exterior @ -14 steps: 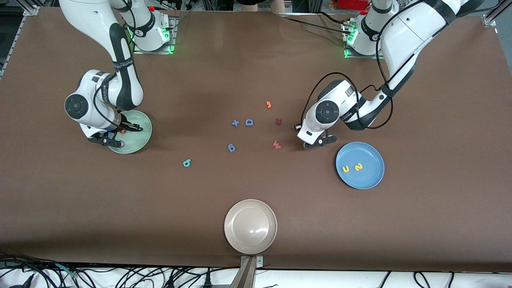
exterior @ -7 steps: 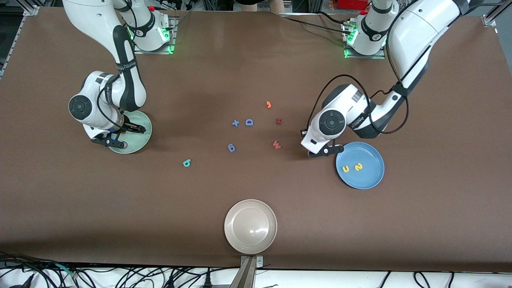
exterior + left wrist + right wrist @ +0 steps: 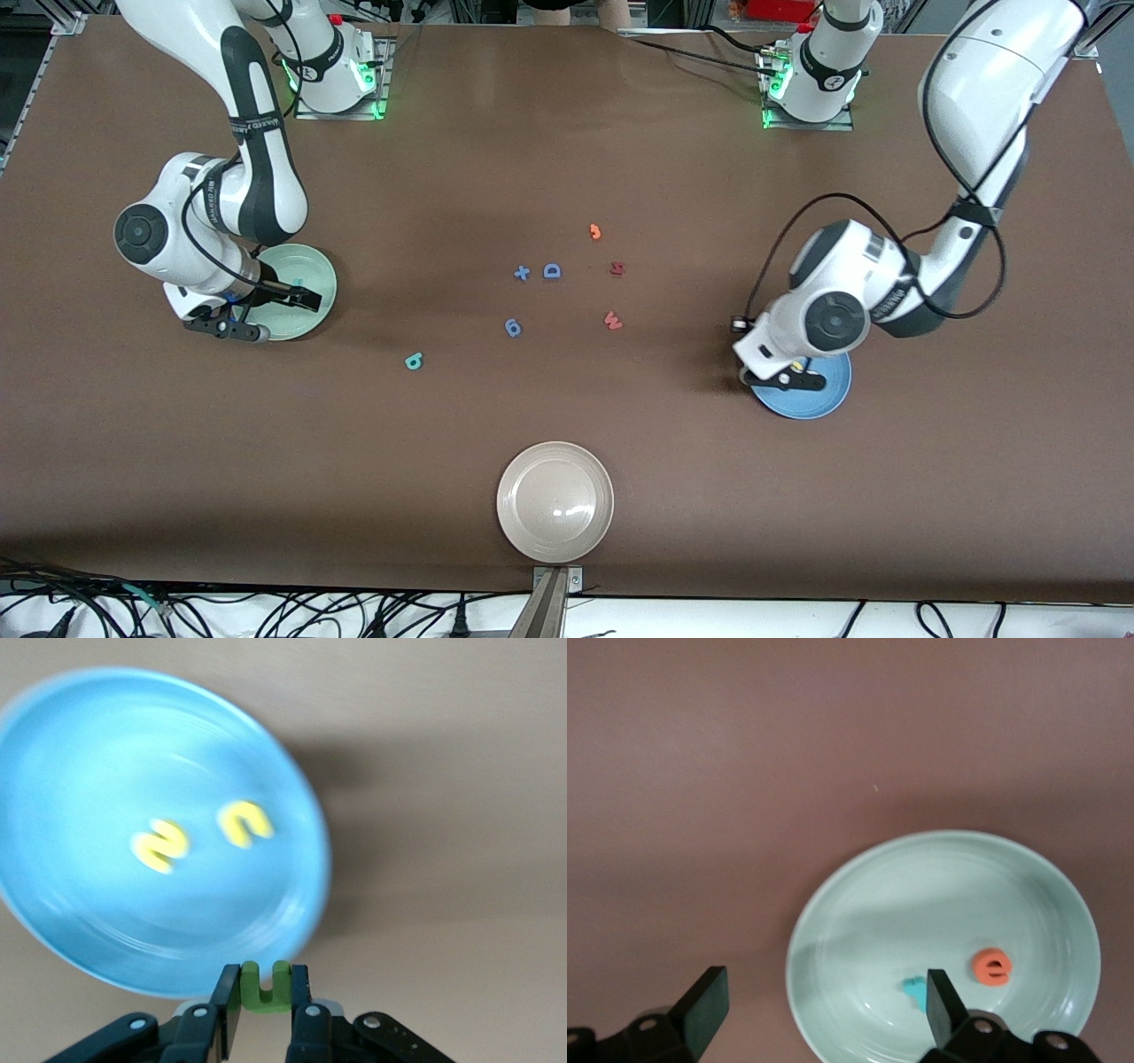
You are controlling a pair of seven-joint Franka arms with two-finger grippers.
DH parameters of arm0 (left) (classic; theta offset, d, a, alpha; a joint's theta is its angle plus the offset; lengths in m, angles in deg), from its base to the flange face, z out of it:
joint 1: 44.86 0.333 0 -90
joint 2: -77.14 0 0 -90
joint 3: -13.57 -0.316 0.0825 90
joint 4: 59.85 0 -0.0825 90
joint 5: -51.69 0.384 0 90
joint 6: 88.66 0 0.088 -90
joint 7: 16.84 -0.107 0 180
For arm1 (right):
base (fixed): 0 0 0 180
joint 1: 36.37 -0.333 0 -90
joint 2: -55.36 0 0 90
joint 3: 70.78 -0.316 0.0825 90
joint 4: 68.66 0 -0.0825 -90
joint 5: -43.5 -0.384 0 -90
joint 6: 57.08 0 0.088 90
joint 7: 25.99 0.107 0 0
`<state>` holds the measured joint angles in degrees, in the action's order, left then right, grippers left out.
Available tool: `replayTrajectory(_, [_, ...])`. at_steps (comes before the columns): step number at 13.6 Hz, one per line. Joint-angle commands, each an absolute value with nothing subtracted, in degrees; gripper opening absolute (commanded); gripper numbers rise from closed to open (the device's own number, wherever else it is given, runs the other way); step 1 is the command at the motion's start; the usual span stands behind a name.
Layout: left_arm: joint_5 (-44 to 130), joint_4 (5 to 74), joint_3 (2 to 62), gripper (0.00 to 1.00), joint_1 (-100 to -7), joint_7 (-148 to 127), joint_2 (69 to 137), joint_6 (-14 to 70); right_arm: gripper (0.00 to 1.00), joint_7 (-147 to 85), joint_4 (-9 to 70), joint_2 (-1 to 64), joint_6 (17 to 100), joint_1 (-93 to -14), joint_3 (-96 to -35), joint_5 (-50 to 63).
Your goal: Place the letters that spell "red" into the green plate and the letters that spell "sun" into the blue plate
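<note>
My left gripper point(image 3: 788, 379) hangs over the blue plate point(image 3: 819, 399), just inside its rim, shut on the dark green "n" point(image 3: 266, 985). The yellow "s" point(image 3: 159, 843) and yellow "u" point(image 3: 244, 822) lie in the blue plate point(image 3: 106, 762). My right gripper point(image 3: 261, 313) stands open over the rim of the green plate point(image 3: 310, 266), holding nothing. In the green plate point(image 3: 939, 895) lie the orange "e" point(image 3: 992, 966) and the teal "r" point(image 3: 917, 989), the "r" partly hidden by one fingertip point(image 3: 939, 1001). The teal "d" point(image 3: 413, 361) lies on the table mid-way between the plates.
Loose letters lie mid-table: a blue "D" point(image 3: 552, 271), a blue plus point(image 3: 522, 272), a blue "g" point(image 3: 513, 328), a red "w" point(image 3: 612, 320), a dark red piece point(image 3: 617, 268) and a small orange piece point(image 3: 595, 232). A beige plate point(image 3: 555, 502) sits near the front edge.
My left gripper has carried the green "n" from beside the red "w" to over the blue plate. My right gripper has opened over the green plate, where the teal "r" now lies.
</note>
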<state>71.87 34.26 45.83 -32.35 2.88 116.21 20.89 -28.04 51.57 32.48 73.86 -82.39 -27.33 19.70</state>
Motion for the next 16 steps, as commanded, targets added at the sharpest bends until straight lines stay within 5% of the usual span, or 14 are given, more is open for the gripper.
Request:
replayTrajectory(1, [72.8, 30.8, 43.1, 0.15, -32.6, -5.0, 119.1, 19.9, 0.98, -26.3, 43.2, 30.1, 67.7, -82.9, -27.1, 18.7])
replayTrajectory(6, [72.3, 31.1, 43.0, 0.19, -33.4, -4.7, 121.0, 20.1, 0.98, -12.6, 33.2, 23.2, 65.3, -83.2, -32.4, 18.5])
replayTrajectory(7, [72.4, 31.1, 43.0, 0.32, -33.3, -4.7, 121.2, 20.3, 0.98, -9.5, 31.9, 21.5, 65.6, -83.2, -34.0, 18.5])
replayTrajectory(8, [72.4, 31.1, 43.0, 0.9, -33.2, -4.8, 121.3, 20.4, 0.98, -6.8, 30.5, 19.8, 66.0, -83.0, -35.4, 18.5])
replayTrajectory(9, [72.4, 31.1, 43.0, 1.0, -32.8, -5.1, 121.3, 20.4, 0.98, -5.3, 29.9, 18.3, 66.3, -83.0, -36.6, 18.5])
replayTrajectory(16, [72.4, 30.8, 45.0, 1.0, -33.3, -5.0, 116.2, 17.7, 0.98, -3.6, 29.4, 13.0, 74.5, -83.3, -39.3, 10.9])
